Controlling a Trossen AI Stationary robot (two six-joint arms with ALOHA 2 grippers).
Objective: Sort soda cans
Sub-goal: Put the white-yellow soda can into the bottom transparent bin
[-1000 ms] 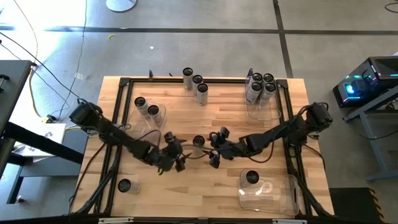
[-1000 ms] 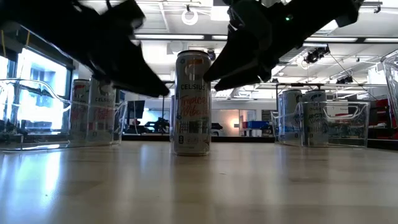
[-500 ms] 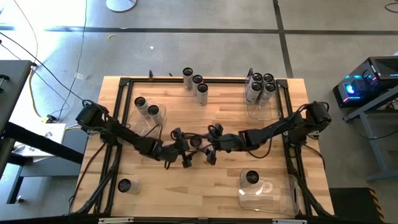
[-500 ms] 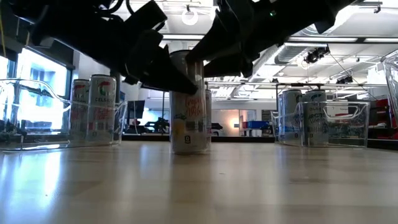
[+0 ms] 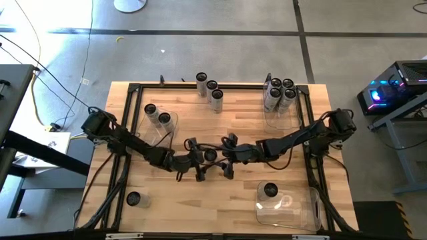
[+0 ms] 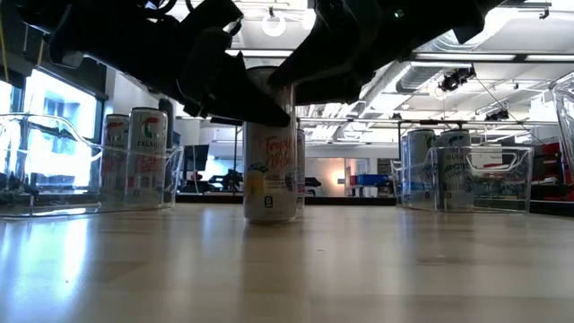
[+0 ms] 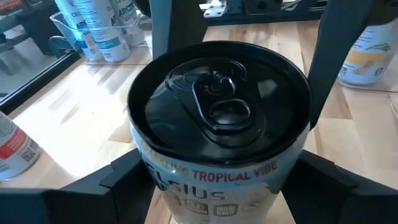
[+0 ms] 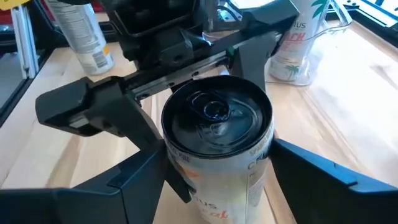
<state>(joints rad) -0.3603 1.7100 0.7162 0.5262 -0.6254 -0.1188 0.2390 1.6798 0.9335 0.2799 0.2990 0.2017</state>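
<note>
A soda can [image 5: 211, 155] with a dark top and a "Tropical Vibe" label stands upright on its base at the table's middle [image 6: 270, 170]. My left gripper [image 5: 202, 157] reaches it from the table's left and has it between its fingers, as the left wrist view [image 7: 217, 186] shows. My right gripper [image 5: 221, 157] comes from the right. It is open, with one finger on each side of the same can [image 8: 217, 124] and close to it. My left gripper has the can's upper wall [image 7: 149, 168] between its two fingers [image 7: 124, 180], one on each side just below the rim. The fingers come slanting down from the table's left. The can stands upright with its base on the table. My right gripper: I cannot tell whether its fingers [image 8: 311, 174] touch the can.
Three cans [image 5: 211, 85] stand in a row at the far edge. The far-left clear bin [image 5: 170, 130] holds two cans, the far-right bin [image 5: 280, 117] several, and the near-right bin [image 5: 293, 210] one. A lone can [image 5: 134, 198] stands near the near-left corner.
Both grippers have moved in on the middle can, the left toward the table's right and the right toward its left, and the right has risen a little. The can has turned about its axis and slid slightly toward the table's left, staying upright.
</note>
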